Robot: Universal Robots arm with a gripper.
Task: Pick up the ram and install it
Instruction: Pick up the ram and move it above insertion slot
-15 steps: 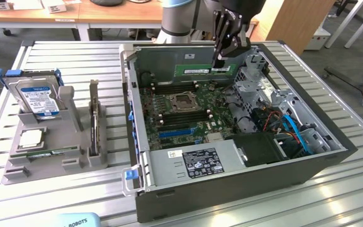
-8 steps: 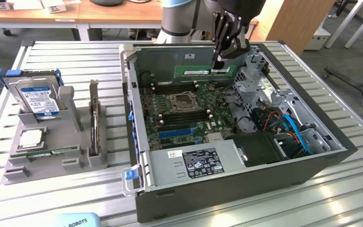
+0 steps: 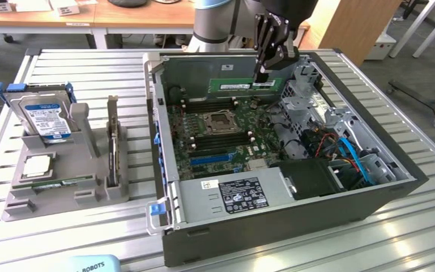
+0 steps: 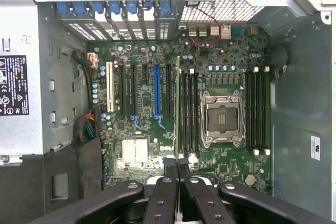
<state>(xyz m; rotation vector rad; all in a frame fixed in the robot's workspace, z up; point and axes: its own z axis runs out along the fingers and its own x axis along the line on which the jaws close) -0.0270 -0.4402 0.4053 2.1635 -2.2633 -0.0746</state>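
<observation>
- Black two-fingered gripper [image 3: 264, 76] hangs over the open dark grey computer case [image 3: 399, 175], its fingers closed narrow on the ram [image 3: 237, 85], a long thin green circuit-board stick with a small white label.
- Held flat-face outward in the exterior view, the ram sits up near the far wall of the case, clear of the green motherboard [image 3: 202, 144] below and not yet seated in anything.
- On the slatted metal desk [image 3: 89, 62], to the exterior view's left of the case, a grey moulded holder [image 3: 21, 207] carries a blue-labelled hard drive [image 3: 45, 116] and a tall dark expansion card [image 3: 112, 141].
- Risk, as I judge it: the stick could come down a little off the slot line or tilted, so that one end catches on a latch while the other drops in. Pressing then could bend the board or make it slip between the fingers.
- A second risk is the open silver processor socket [image 4: 221, 117] just beside the black memory slots [image 4: 190, 114], which a sideways drift could strike.
- From the wrist, the gripper [image 4: 177, 167] and the ram [image 4: 177, 103] appear edge-on, the stick a thin line parallel to the slots and just beside them, on the side away from the socket. That lateral offset cannot be read from the exterior view.
- From outside, the stick's height over the board and its level attitude are plain, which the wrist view cannot give.
</observation>
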